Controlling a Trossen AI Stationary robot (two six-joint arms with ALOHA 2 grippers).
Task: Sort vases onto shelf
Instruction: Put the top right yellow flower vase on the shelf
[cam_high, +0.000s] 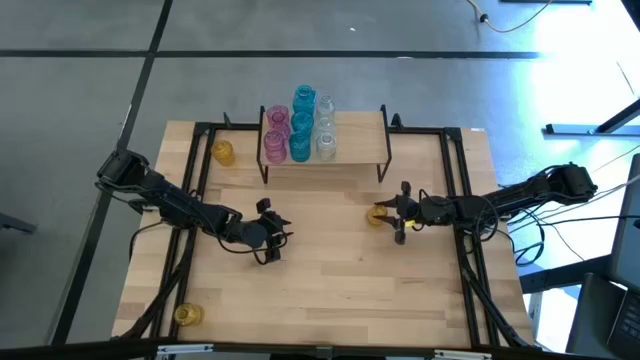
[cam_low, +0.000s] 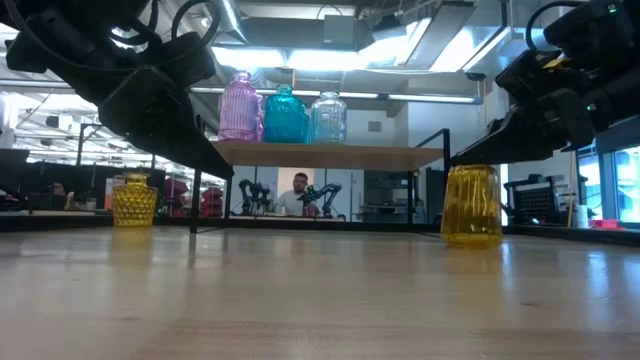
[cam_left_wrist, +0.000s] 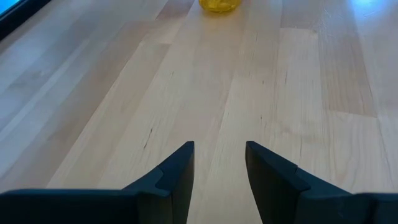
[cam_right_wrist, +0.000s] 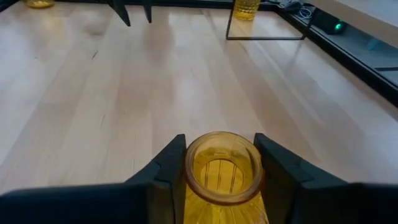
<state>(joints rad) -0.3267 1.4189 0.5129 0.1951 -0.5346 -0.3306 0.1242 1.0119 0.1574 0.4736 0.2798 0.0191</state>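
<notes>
My right gripper (cam_right_wrist: 221, 168) is shut on an amber vase (cam_high: 378, 213), right of the table's middle. The vase stands upright on the tabletop (cam_low: 471, 205). My left gripper (cam_left_wrist: 219, 165) is open over bare wood left of centre (cam_high: 272, 236), with nothing between its fingers. The shelf (cam_high: 352, 135) stands at the far middle. Pink (cam_high: 276, 133), teal (cam_high: 302, 124) and clear (cam_high: 326, 127) vases stand on the left half of its board. Two more amber vases stand on the table, one far left (cam_high: 222, 152) and one near left (cam_high: 187, 315). My right gripper pinches the amber vase between its two fingers, just below the round rim (cam_right_wrist: 186, 163), one finger on each side. The fingers come from the table's right, nearly level and slanting a little down. The vase stays upright, its base (cam_low: 471, 240) on the table.
Black metal frame rails (cam_high: 196, 180) run along the table's left and right sides. The shelf's thin black legs (cam_high: 384, 165) stand just beyond the right gripper. The right half of the shelf board is bare. Open wood lies between the two grippers and toward the near edge.
</notes>
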